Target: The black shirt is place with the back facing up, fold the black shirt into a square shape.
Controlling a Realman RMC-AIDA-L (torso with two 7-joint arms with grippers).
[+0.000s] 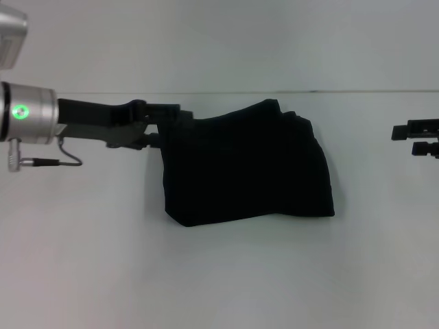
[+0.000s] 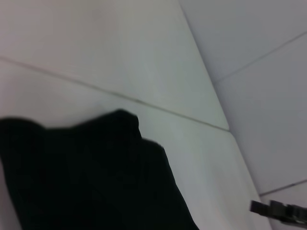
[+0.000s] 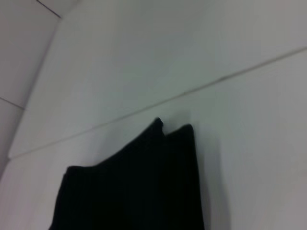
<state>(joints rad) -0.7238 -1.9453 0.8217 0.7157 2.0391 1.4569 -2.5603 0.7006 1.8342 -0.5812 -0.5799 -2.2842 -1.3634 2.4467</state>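
The black shirt (image 1: 247, 168) lies folded into a rough, lumpy rectangle in the middle of the white table (image 1: 219, 274), with no lettering showing. It also shows in the left wrist view (image 2: 86, 177) and the right wrist view (image 3: 134, 191). My left gripper (image 1: 164, 127) reaches in from the left and sits at the shirt's far left corner, dark against the dark cloth. My right gripper (image 1: 411, 139) is at the right edge of the head view, well apart from the shirt, its two fingers apart and empty. It also shows far off in the left wrist view (image 2: 278, 211).
A seam in the table runs just behind the shirt, with more white table beyond it. White table surface surrounds the shirt on the near side and on both sides.
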